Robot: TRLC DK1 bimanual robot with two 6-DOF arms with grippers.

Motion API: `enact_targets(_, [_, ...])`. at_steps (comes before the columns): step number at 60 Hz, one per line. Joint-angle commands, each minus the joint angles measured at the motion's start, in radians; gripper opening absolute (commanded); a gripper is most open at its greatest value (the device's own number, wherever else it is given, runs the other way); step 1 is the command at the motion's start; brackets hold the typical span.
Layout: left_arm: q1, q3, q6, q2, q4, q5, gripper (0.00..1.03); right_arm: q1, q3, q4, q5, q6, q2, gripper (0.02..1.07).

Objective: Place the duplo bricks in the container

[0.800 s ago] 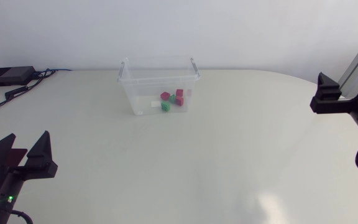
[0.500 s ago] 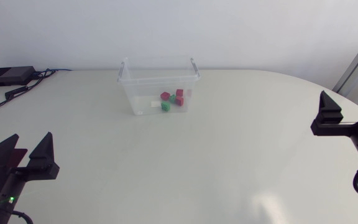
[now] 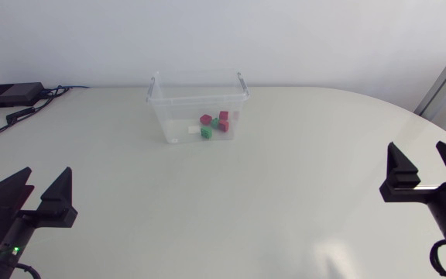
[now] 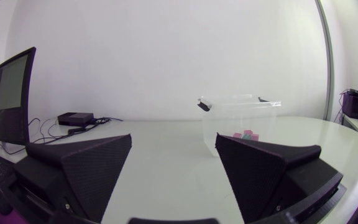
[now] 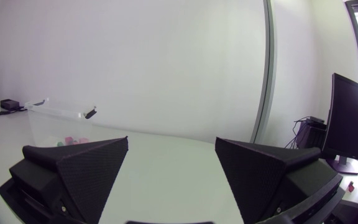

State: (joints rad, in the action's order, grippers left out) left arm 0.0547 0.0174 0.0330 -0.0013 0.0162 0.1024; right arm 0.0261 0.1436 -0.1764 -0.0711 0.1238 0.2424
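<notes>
A clear plastic container (image 3: 198, 105) stands at the back middle of the table, with several red and green duplo bricks (image 3: 214, 124) lying inside it. The left wrist view has the container (image 4: 241, 115) ahead of my left gripper, bricks (image 4: 247, 133) showing through its wall. My left gripper (image 3: 36, 200) is low at the front left, open and holding nothing. At the front right my right gripper (image 3: 427, 173) is also open and holds nothing. From the right wrist view the container (image 5: 58, 121) is off to the left of that gripper (image 5: 173, 165).
A black box (image 3: 10, 94) with cables lies at the table's back left corner. The rounded table edge (image 3: 409, 108) runs along the right side. Wide bare tabletop lies between both grippers and the container.
My right arm has drawn back toward the front right, its gripper now lower in the head view. The left gripper shifted only slightly. Container and bricks stay put.
</notes>
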Motion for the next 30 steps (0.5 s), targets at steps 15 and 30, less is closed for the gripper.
enact_targets(15, [-0.04, -0.018, -0.028, -0.001, -0.012, -0.073, 0.95, -0.02, -0.107, 0.125, 0.05, -0.095, -0.171, 1.03])
enact_targets(30, [-0.055, -0.017, -0.033, 0.001, -0.016, -0.102, 0.95, -0.026, -0.144, 0.176, 0.071, -0.124, -0.242, 1.03])
